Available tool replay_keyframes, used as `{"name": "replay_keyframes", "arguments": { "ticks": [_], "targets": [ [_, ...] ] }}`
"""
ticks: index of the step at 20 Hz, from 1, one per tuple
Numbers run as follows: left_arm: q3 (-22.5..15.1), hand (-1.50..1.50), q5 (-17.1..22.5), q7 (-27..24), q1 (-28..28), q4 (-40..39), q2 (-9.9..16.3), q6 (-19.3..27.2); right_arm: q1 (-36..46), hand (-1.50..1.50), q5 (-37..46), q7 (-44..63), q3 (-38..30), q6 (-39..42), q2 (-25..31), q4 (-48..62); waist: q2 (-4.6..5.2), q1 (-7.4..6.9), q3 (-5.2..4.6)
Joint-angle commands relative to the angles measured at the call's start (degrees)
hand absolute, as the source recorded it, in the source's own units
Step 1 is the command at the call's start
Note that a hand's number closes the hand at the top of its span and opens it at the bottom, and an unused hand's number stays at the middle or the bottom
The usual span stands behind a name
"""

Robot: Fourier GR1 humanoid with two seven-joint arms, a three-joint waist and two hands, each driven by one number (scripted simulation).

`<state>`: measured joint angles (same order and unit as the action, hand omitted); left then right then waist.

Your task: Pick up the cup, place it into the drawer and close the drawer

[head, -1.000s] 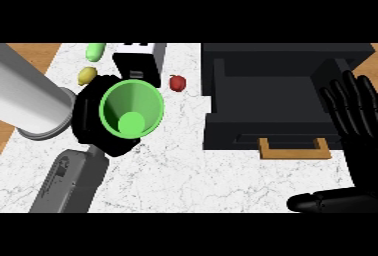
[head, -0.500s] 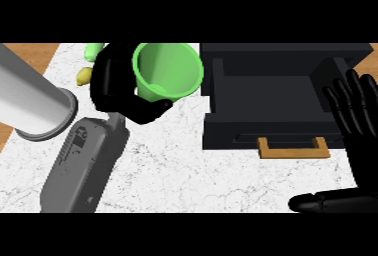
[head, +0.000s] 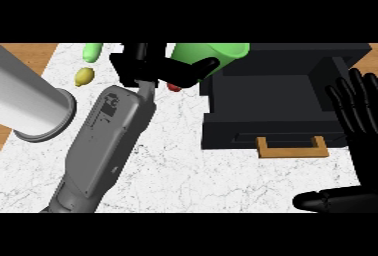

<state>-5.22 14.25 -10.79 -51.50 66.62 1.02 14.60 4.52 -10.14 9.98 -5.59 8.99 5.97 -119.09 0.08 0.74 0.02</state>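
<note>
The left hand (head: 159,70) has its fingers curled round the glossy green cup (head: 209,54), which hangs tilted just above the back-left corner of the open, boxy black drawer (head: 277,107). To do this step well, it should probably carry the cup over the middle of the cavity and lower it before letting go. The right hand (head: 359,112) rests open at the right edge, fingers straight, above the white marbled worktop (head: 199,175), near the drawer's flat wooden handle (head: 292,148).

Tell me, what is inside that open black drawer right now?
The drawer shows only its dark inner floor; nothing lies in it. The green cup, held by the left hand, hangs at its back left corner, hiding that bit.
</note>
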Motion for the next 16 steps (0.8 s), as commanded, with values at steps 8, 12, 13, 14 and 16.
{"name": "replay_keyframes", "arguments": {
  "ticks": [8,12,13,14,16],
  "targets": [
    [-3.8,1.5,4.5,-3.1,-11.9,-18.1,-1.0,4.7,-1.6,-1.5,-1.0,-4.2,-1.7,1.7,-0.1,3.1,0.16,0.76,0.01],
    [-3.6,1.5,6.5,-4.0,-17.4,-25.4,-1.0,6.5,1.3,-1.5,4.4,-2.2,3.5,-1.2,-2.2,3.0,0.23,0.8,0.0],
    [-7.5,1.5,8.7,-7.0,-14.5,-25.8,-1.0,7.2,2.3,-1.5,-3.2,-0.9,-3.7,2.1,2.4,2.9,0.25,1.33,0.01],
    [-5.8,1.5,9.1,-7.2,-17.0,-28.3,-1.0,5.7,-1.5,-1.5,-0.1,-4.3,-0.8,2.0,0.1,2.0,0.27,1.3,0.02],
    [-9.4,1.5,11.6,-9.4,-17.7,-31.4,-1.0,8.6,2.9,-1.5,0.8,-1.8,0.4,0.0,-0.5,3.3,0.41,1.8,0.01]
  ]
}}
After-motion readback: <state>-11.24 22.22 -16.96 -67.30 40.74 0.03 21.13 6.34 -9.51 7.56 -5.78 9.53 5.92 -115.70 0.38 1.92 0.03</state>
